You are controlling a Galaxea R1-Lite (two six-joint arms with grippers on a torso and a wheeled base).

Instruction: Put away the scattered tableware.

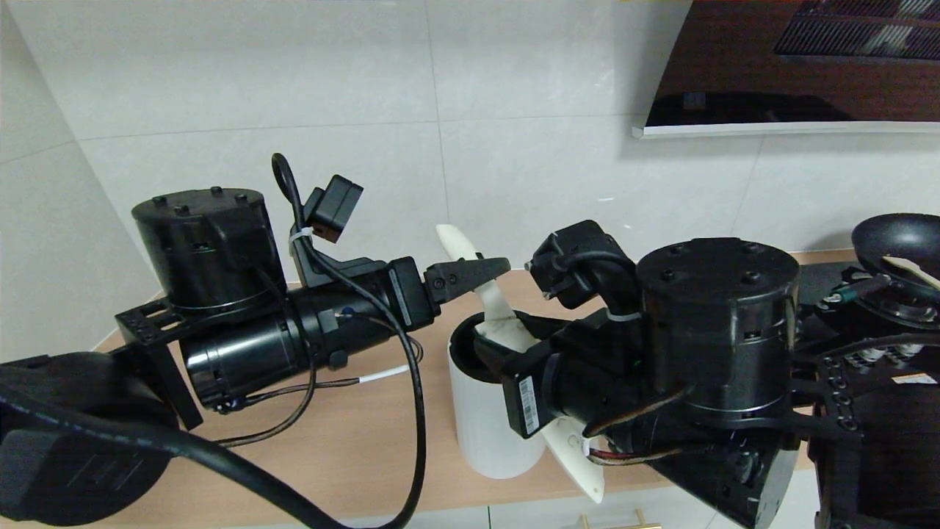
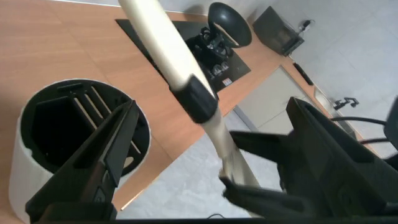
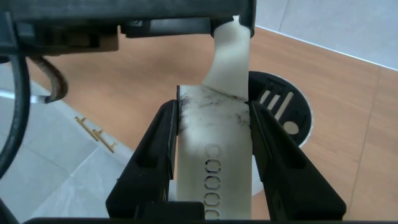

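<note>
The right hand (image 3: pixel 213 124) is clamped on the flat dimpled blade of a white knife (image 3: pixel 214 180). From there the knife's long axis runs steeply toward the upper left of the head view. Its handle passes between the spread fingers of the left hand (image 2: pixel 212 112), which are apart and do not look closed on it. Just below sits the white holder (image 1: pixel 485 433) on the tabletop (image 1: pixel 352 441), at centre frame. The left hand is nearer the handle, so it seems placed to take over.
</note>
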